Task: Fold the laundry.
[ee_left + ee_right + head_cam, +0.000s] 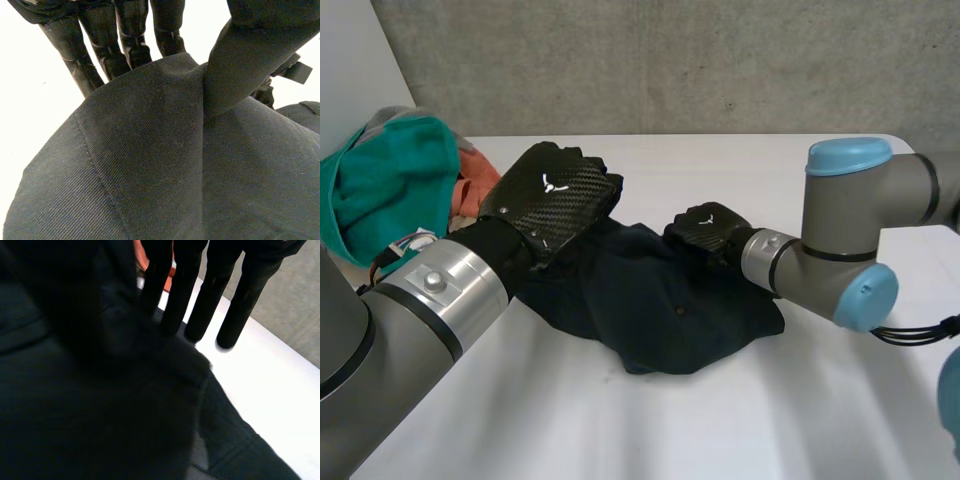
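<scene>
Head view: the left hand [555, 200] sits left of centre in the frame, and its woven carbon-pattern back carries a small white emblem [556, 184], a mark rather than lettering. It holds up the far left edge of a dark navy garment [660, 310], which lies crumpled in the middle of the white table [770, 420]. A small round stud [678, 312] shows on the cloth near its middle. The right hand [708, 228] is at the centre of the frame, on the garment's far right part, with its grey arm and light-blue caps reaching in from the right.

In the left wrist view the fingers [100, 55] are straight and reach down behind a raised ridge of the cloth. The thumb [245, 60] presses into that ridge from the other side, so the fabric is pinched between them. A stitched seam runs across the cloth below the palm.

In the right wrist view the fingers [235, 305] are also straight. Some fingertips stand at the garment's edge and some on the bare table beside it, with the cloth bunched up between them and the thumb but not pinched there.

At the upper left of the head view a pile of teal cloth [390, 190] and orange cloth [475, 180] lies just beside the left hand. The lower part and right side of the frame are bare tabletop. A strip of table also runs behind the garment up to the grey concrete wall [670, 60].
</scene>
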Robot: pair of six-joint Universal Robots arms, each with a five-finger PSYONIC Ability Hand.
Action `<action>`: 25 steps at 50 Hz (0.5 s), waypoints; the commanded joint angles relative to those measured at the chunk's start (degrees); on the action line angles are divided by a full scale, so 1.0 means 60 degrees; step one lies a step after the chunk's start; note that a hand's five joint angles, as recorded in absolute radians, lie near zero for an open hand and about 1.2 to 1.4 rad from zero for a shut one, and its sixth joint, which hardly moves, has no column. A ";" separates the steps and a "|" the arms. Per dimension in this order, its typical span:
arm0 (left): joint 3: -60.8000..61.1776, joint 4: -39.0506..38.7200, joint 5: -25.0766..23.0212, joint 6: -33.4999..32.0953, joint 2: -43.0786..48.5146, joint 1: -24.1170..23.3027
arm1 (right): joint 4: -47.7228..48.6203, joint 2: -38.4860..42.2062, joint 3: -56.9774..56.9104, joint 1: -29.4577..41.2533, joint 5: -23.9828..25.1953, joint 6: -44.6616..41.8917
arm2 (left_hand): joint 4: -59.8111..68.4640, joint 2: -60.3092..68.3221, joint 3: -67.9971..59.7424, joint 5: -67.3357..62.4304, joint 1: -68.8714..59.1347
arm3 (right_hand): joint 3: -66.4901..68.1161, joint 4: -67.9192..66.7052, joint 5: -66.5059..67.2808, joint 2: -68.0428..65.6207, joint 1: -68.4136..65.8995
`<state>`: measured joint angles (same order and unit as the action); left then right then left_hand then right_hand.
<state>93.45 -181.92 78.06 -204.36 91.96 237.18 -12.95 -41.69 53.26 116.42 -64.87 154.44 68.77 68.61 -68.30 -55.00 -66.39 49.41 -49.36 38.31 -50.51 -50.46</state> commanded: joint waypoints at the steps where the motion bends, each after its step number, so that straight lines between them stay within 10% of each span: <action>1: 0.0157 -0.0046 0.0013 0.0002 -0.0092 0.0035 | 0.0708 -0.0680 -0.0074 -0.0023 -0.1359 -0.0001 | 0.1871 0.1899 -0.1949 -0.2500 -0.2268 | 0.5098 -0.5106 0.5282 -0.4916 -0.4923; 9: 0.0172 -0.0207 0.0028 -0.0013 -0.0458 0.0503 | 0.0228 -0.4955 0.2208 -0.0635 -0.1786 -0.0892 | 0.1871 0.1899 -0.1949 -0.2500 -0.2268 | 0.5098 -0.5106 0.5282 -0.4916 -0.4923; 25: 0.1314 -0.1027 -0.0031 0.0119 0.0111 0.0621 | -0.2939 -0.7275 0.4774 -0.1649 -0.1683 -0.2682 | 0.1871 0.1899 -0.1949 -0.2500 -0.2268 | 0.5098 -0.5106 0.5282 -0.4916 -0.4923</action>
<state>98.88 -186.42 77.89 -203.88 87.35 241.28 -27.78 -84.37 76.02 107.00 -75.18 141.41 68.78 68.61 -68.30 -55.00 -66.39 67.93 -68.52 57.69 -67.56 -64.20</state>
